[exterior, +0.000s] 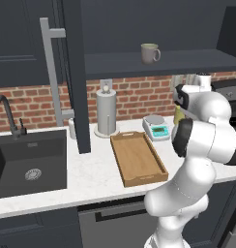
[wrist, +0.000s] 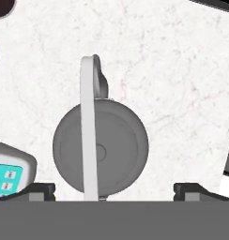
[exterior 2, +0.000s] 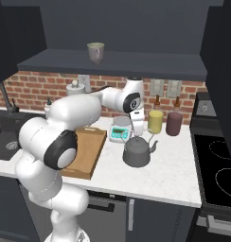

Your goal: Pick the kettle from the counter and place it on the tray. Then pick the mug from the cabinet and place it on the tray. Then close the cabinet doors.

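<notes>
The dark grey kettle (exterior 2: pixel 136 152) stands upright on the white counter (exterior 2: pixel 176 165), to the right of the wooden tray (exterior 2: pixel 86 151). My gripper (exterior 2: pixel 137 132) hangs straight above it, open. In the hand view the kettle (wrist: pixel 111 150) lies between the two spread fingertips (wrist: pixel 41 190), its pale arched handle (wrist: pixel 88 131) running up the picture, and my gripper (wrist: pixel 114 193) holds nothing. The grey-green mug (exterior 2: pixel 95 52) sits on the shelf of the open navy cabinet (exterior 2: pixel 117 64). In the left base view the tray (exterior: pixel 138 157) lies bare and the mug (exterior: pixel 150 53) is on the shelf.
A grey scale (exterior 2: pixel 119 133) sits just left of the kettle, with a yellow jar (exterior 2: pixel 155 121) and a maroon cup (exterior 2: pixel 174 124) behind. A paper-towel roll (exterior: pixel 106 111) stands by the brick wall. The open cabinet door (exterior: pixel 76 72) hangs over the counter, the sink (exterior: pixel 30 164) lies left and the stove (exterior 2: pixel 217 165) right.
</notes>
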### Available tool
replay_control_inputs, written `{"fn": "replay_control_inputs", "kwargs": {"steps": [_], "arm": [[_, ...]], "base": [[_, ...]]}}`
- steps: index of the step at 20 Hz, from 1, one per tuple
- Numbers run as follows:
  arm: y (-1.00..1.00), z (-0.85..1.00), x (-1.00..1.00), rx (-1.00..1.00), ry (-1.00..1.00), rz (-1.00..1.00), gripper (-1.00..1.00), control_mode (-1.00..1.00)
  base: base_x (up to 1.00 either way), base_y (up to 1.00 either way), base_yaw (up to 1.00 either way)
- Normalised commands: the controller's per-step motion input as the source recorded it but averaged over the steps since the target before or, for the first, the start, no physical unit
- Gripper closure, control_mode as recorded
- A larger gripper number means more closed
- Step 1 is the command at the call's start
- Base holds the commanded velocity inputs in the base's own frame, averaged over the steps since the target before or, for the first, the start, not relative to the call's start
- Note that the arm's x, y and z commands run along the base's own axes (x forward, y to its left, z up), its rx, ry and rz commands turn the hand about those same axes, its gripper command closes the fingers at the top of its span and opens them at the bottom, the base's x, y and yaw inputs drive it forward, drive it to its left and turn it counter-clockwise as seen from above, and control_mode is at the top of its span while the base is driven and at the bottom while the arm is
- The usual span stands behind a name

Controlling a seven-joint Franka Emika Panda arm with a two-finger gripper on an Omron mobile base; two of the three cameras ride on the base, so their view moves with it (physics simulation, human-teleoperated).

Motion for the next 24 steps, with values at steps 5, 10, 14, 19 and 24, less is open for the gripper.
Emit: {"fn": "replay_control_inputs", "kwargs": {"steps": [5, 10, 14, 19, 24], "arm": [[0.00, -0.10, 0.03, 0.01, 0.00, -0.08, -1.00, -1.00], [0.00, -0.08, 0.00, 0.03, 0.00, -0.05, -1.00, -1.00], [0.00, -0.07, 0.02, 0.03, 0.00, -0.04, -1.00, -1.00], [0.00, -0.08, 0.03, 0.03, 0.00, -0.02, -1.00, -1.00], [0.00, -0.07, 0.04, 0.02, 0.00, -0.01, -1.00, -1.00]], "base": [[0.00, 0.00, 0.00], [0.00, 0.00, 0.00], [0.00, 0.00, 0.00], [0.00, 0.00, 0.00], [0.00, 0.00, 0.00]]}}
